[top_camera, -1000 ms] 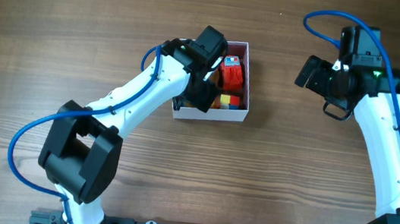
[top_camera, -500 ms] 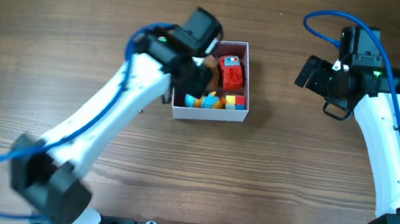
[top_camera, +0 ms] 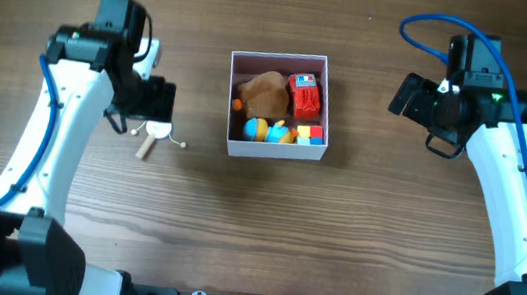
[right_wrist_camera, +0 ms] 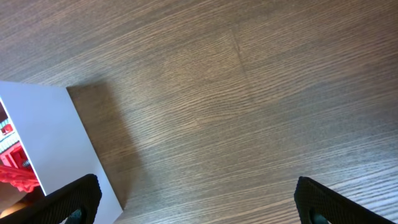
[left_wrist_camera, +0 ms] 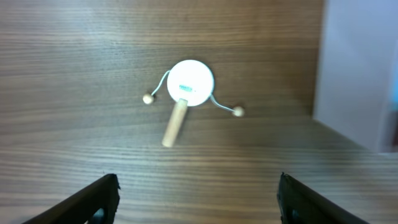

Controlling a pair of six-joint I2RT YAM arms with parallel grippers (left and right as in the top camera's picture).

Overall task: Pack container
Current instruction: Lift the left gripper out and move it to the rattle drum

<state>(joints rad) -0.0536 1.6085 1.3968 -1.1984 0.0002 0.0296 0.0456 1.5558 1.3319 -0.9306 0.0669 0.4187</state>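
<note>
The wooden table (top_camera: 352,249) is taken up mid-way by the container (top_camera: 274,151), already loaded with a brown lump (top_camera: 262,92), a red toy (top_camera: 304,94) and small coloured bits. The left gripper (left_wrist_camera: 198,200) is held over the one toy seen outside, fingers spread wide, nothing gripped. The right gripper (right_wrist_camera: 196,202) is parked right of the box, also spread and empty. The little rattle drum (left_wrist_camera: 189,84) is lying just left of the container, so a pick looks to be in hand. A descent and a pinch on its handle would probably be needed next.

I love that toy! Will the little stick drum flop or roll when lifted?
The little drum likely stays stiff; its beads on thin strings would probably dangle. Its round stick might roll.
</note>
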